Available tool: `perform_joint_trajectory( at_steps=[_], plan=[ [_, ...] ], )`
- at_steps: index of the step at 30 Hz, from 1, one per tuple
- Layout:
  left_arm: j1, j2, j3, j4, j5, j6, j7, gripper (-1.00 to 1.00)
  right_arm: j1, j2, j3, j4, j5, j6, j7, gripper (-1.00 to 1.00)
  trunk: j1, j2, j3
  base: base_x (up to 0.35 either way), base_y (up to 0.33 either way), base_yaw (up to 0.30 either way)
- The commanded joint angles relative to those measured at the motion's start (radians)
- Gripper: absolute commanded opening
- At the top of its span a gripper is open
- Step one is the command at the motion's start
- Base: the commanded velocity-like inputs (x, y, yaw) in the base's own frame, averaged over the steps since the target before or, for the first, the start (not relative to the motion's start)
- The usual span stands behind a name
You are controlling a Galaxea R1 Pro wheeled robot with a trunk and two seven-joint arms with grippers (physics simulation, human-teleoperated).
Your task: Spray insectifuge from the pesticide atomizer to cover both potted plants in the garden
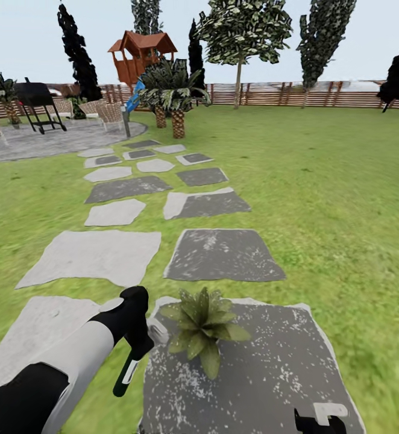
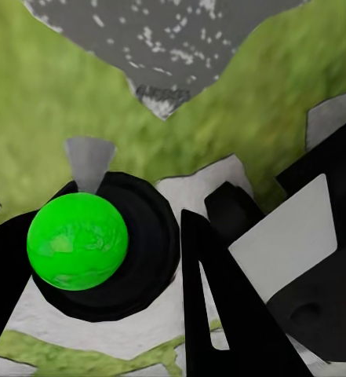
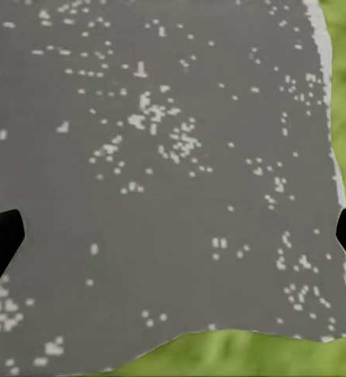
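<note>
Grey stone slab (image 1: 272, 367) lies in the lawn (image 1: 332, 199), and one potted plant (image 1: 201, 325) sits on the slab's far end. Just beside the plant, the left gripper (image 1: 140, 345) is clenched around the pesticide atomizer (image 1: 126, 371), a dark bottle with a white label hanging down over the slab's edge. From the left wrist, the bottle's bright green round part (image 2: 77, 241) sits between the black fingers (image 2: 235, 314). The right gripper (image 3: 173, 236) hangs spread wide over the same slab. A brown fence (image 1: 296, 93) stands far behind the plant.
</note>
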Motion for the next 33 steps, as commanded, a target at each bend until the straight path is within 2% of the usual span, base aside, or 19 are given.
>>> perform_joint_trajectory(
  at_steps=[1,6,13,33],
  plan=[
    [-0.001,0.000,-0.001,-0.002,-0.010,0.008,-0.010,-1.00,0.000,0.000,0.004,0.000,-0.003,-0.003,-0.003,1.00,0.000,0.000,-0.001,-0.003,-0.002,0.276],
    [0.000,-0.001,-0.001,-0.002,-0.008,0.012,-0.010,-1.00,0.000,0.000,0.004,0.000,-0.003,-0.003,-0.003,1.00,0.000,0.000,-0.001,0.010,-0.020,0.129],
    [0.002,-0.002,-0.001,-0.002,-0.001,0.012,-0.010,-1.00,0.000,0.000,0.004,0.000,-0.003,-0.003,-0.003,1.00,0.000,0.000,-0.001,0.109,-0.227,0.037],
    [0.002,-0.002,0.000,-0.002,-0.001,0.012,-0.010,-1.00,0.000,0.000,0.004,0.000,-0.003,-0.003,-0.003,1.00,0.000,0.000,-0.001,0.033,-0.270,0.247]
  ],
)
